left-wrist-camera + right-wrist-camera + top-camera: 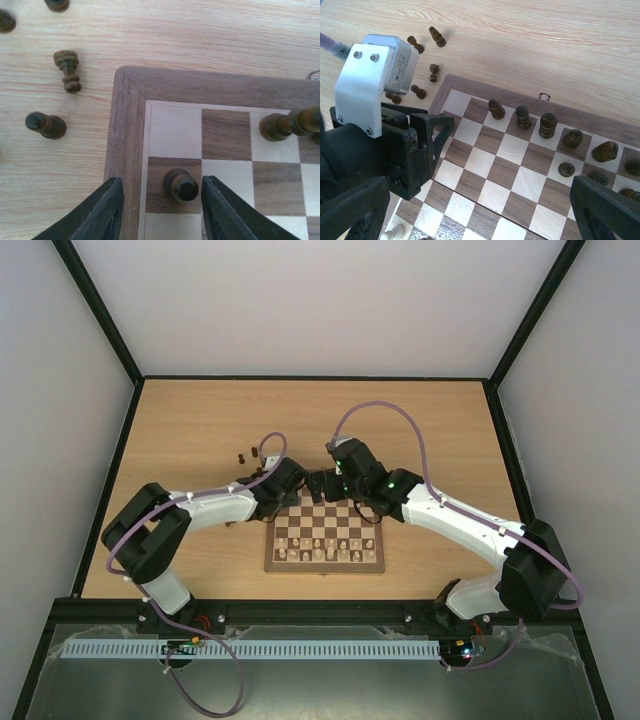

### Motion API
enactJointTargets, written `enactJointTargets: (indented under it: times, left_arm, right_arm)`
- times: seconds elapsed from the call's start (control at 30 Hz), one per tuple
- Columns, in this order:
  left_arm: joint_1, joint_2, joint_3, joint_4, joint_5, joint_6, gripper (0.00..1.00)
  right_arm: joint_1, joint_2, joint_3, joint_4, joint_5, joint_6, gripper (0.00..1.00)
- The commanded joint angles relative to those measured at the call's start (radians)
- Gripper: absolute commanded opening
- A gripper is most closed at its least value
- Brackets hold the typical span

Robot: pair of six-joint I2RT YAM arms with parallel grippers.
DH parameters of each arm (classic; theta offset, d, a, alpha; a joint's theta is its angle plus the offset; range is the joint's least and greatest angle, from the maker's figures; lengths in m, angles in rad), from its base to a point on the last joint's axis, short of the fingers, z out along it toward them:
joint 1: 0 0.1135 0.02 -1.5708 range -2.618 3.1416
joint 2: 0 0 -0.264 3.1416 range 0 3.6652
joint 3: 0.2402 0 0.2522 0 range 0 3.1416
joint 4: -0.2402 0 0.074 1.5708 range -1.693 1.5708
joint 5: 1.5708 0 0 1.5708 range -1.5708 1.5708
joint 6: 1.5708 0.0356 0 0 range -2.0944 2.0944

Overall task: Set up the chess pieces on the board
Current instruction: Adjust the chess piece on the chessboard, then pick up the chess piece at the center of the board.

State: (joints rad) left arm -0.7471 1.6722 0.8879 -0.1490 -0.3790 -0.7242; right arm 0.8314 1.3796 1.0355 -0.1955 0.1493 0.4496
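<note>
Left end effector [160, 184]: half open astride upright pawn [181, 185], unclamped, on dark square at board [129, 125] corner, lower centre | right end effector [480, 205]: wide open, empty | spare pieces [66, 71] upper left on bench [200, 30], awaiting placement

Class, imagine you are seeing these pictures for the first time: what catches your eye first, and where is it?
First, the left claw, open on either side of an upright dark pawn that stands on a dark square by the far left corner of the board. Next, the loose dark pieces lying on the table just off that corner.
</note>
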Motion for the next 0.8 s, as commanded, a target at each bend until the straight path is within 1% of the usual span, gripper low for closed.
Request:
enactJointTargets:
  times: [0.0, 0.07, 0.23, 0.43, 0.5, 0.57, 0.6, 0.63, 0.67, 0.77]
  left_arm:
    - [-0.015, -0.067, -0.006, -0.015, -0.022, 0.005, 0.48]
    - [-0.020, -0.092, 0.001, -0.029, -0.031, 0.008, 0.51]
    - [-0.026, -0.185, -0.008, -0.062, -0.047, 0.002, 0.60]
    - [-0.015, -0.282, -0.023, -0.149, -0.112, -0.028, 0.75]
    - [0.007, -0.306, -0.040, -0.162, -0.114, -0.031, 0.78]
    - [0.052, -0.330, -0.068, -0.161, -0.096, -0.029, 0.82]
    - [0.084, -0.340, -0.082, -0.161, -0.088, -0.030, 0.88]
    - [0.111, -0.352, -0.101, -0.156, -0.081, -0.029, 0.97]
    - [0.134, -0.363, -0.117, -0.148, -0.069, -0.022, 0.99]
    - [0.194, -0.383, -0.154, -0.129, -0.052, -0.012, 0.99]
  right_arm:
    - [-0.001, -0.035, -0.011, 0.006, -0.007, 0.003, 0.99]
    - [-0.001, -0.035, -0.011, 0.005, -0.010, 0.004, 0.99]
    - [-0.001, -0.037, -0.012, 0.007, -0.014, 0.004, 0.99]
    - [-0.001, -0.034, -0.012, 0.008, -0.022, 0.006, 0.99]
    - [-0.001, -0.034, -0.012, 0.008, -0.022, 0.006, 0.99]
    - [0.000, -0.034, -0.010, 0.009, -0.025, 0.006, 0.99]
    - [-0.001, -0.032, -0.010, 0.010, -0.026, 0.006, 0.99]
    - [-0.001, -0.032, -0.010, 0.010, -0.027, 0.006, 0.99]
    - [-0.001, -0.032, -0.011, 0.010, -0.028, 0.006, 0.99]
    - [0.001, -0.031, -0.011, 0.012, -0.031, 0.006, 0.99]
